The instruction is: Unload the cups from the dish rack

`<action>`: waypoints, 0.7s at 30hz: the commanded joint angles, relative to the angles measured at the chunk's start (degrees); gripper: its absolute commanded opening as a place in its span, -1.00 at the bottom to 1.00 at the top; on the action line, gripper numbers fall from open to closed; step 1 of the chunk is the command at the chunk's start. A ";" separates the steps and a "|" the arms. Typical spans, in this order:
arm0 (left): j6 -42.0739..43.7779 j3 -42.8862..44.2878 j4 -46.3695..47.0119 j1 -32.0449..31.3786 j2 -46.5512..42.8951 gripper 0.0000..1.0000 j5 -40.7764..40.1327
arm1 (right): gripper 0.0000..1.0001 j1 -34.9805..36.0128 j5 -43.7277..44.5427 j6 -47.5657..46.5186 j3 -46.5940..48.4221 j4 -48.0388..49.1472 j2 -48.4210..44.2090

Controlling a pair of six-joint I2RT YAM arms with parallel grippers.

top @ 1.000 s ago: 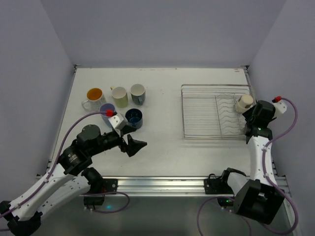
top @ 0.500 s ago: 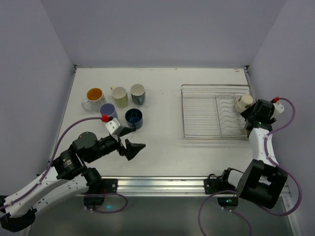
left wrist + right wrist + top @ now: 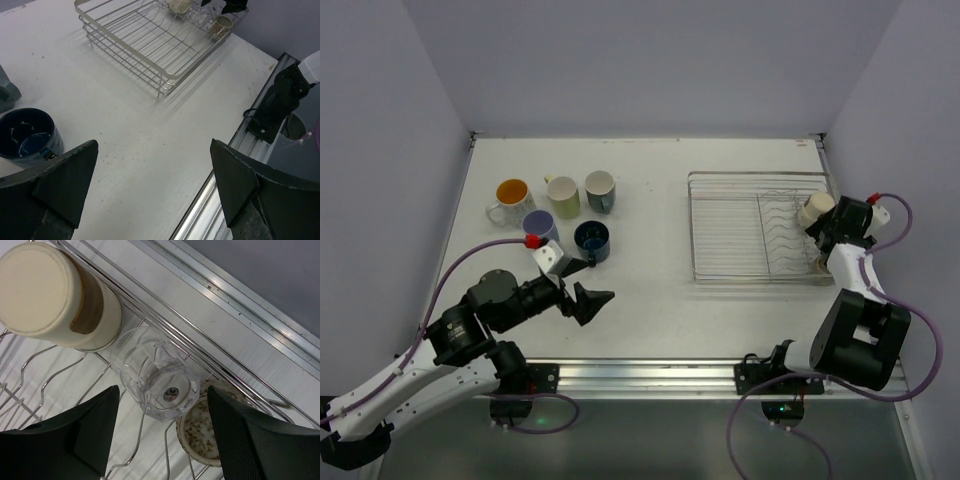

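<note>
Since half a second ago: right arm has folded tighter, forearm drawn in toward its base, wrist shifted slightly further along the dish rack's (image 3: 740, 240) right end. Left arm has not moved. No cups have changed place.

Right arm pose: elbow bent sharply, wrist up at the rack's far right corner, right gripper (image 3: 828, 226) pointing down into the rack. Jaws apart, clamped on nothing.

Right wrist view: right gripper (image 3: 164, 390) sits over a clear glass (image 3: 157, 380) lying between the rack wires (image 3: 165, 325), base toward the camera. The glass falls in the gap between the two fingers; contact can't be judged. Cream cup (image 3: 55, 295) is upside down just beside the glass, outside the jaws. Speckled cup (image 3: 200, 432) stands upside down on the other side of the glass, partly under it.

In the top view the cream cup (image 3: 816, 209) is at the rack's far right corner, touching the gripper's edge.

Left arm pose: stretched high over the table (image 3: 650, 200), well left of the rack, left gripper (image 3: 590, 298) aimed toward the rack's near left corner. Jaws wide apart (image 3: 154, 145), nothing between them.

Out of the rack, well to its left: orange-inside mug (image 3: 510, 192), pale yellow-green cup (image 3: 563, 195), grey cup (image 3: 600, 187), lavender cup (image 3: 539, 224), navy cup (image 3: 592, 238). All upright. Navy cup (image 3: 27, 135) sits beside the left finger, outside the jaws.
</note>
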 commanded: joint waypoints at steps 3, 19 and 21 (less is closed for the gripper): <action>0.68 0.79 0.25 -0.58 0.13 0.96 -2.09 | 0.48 -0.41 1.08 -2.05 3.89 2.45 2.56; 0.68 0.70 0.25 -0.49 1.01 0.96 -2.62 | 0.11 -0.32 -2.17 -1.79 4.26 4.73 5.83; 0.68 0.70 0.25 -0.49 1.10 0.96 -2.45 | -0.05 -0.41 -2.35 -1.96 3.03 6.31 4.15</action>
